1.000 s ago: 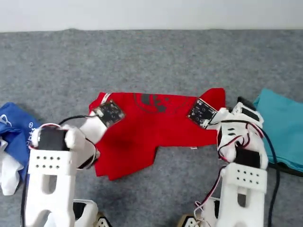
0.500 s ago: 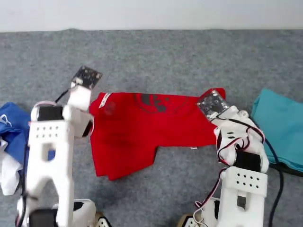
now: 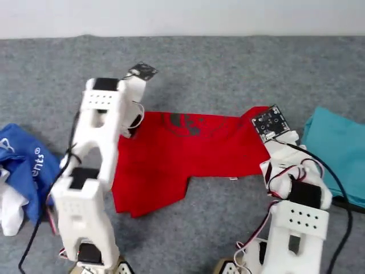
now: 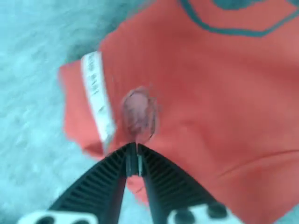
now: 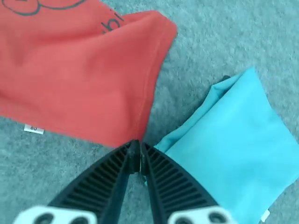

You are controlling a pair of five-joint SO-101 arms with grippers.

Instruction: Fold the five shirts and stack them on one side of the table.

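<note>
A red shirt (image 3: 177, 154) lies spread flat in the middle of the grey table, print side up. My left gripper (image 4: 133, 161) hangs shut above the shirt's collar end, close to the white neck label (image 4: 97, 95), with nothing between its fingers. My right gripper (image 5: 135, 158) is shut too, its tips just at the hem of the red shirt (image 5: 79, 74) beside a folded teal shirt (image 5: 233, 140). The teal shirt (image 3: 336, 154) rests at the table's right edge. A crumpled blue shirt (image 3: 25, 165) sits at the left edge.
A white cloth (image 3: 8, 211) lies beside the blue shirt at the left edge. Bare grey table (image 3: 228, 63) stretches behind the red shirt up to the white wall. The left arm (image 3: 94, 160) stands tall over the shirt's left side.
The left arm has lowered its gripper and swung toward the back. The right gripper has drawn back to the shirt's right edge. The shirt stays flat.
</note>
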